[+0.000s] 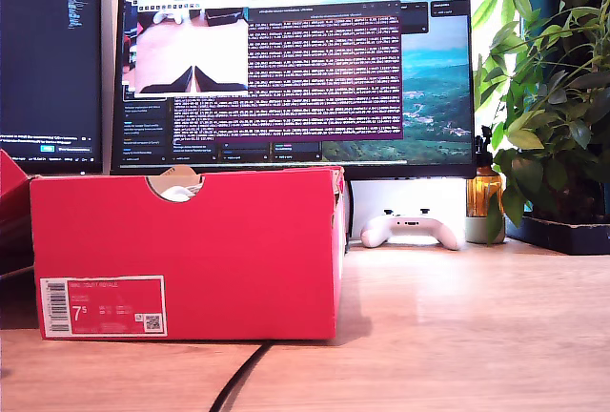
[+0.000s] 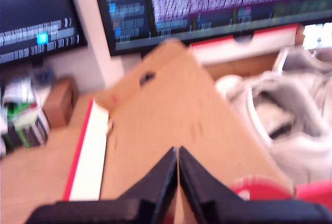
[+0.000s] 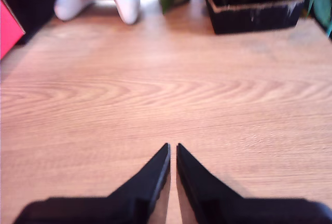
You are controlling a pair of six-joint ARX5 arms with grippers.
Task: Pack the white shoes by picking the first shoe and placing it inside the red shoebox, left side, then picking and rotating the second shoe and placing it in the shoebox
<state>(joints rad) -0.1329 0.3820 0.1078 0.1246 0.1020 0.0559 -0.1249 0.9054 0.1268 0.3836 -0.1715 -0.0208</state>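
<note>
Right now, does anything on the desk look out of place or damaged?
Nothing looks spilled or damaged. The red shoebox stands upright, with white shoes lying inside it. The only stray thing is a black cable running out from under the box's front.

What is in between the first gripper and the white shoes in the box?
A brown cardboard flap lies right in front of my first gripper, whose jaws are closed. The white shoes sit beside that flap inside the red shoebox, so nothing visible covers them, though the view is blurry.
</note>
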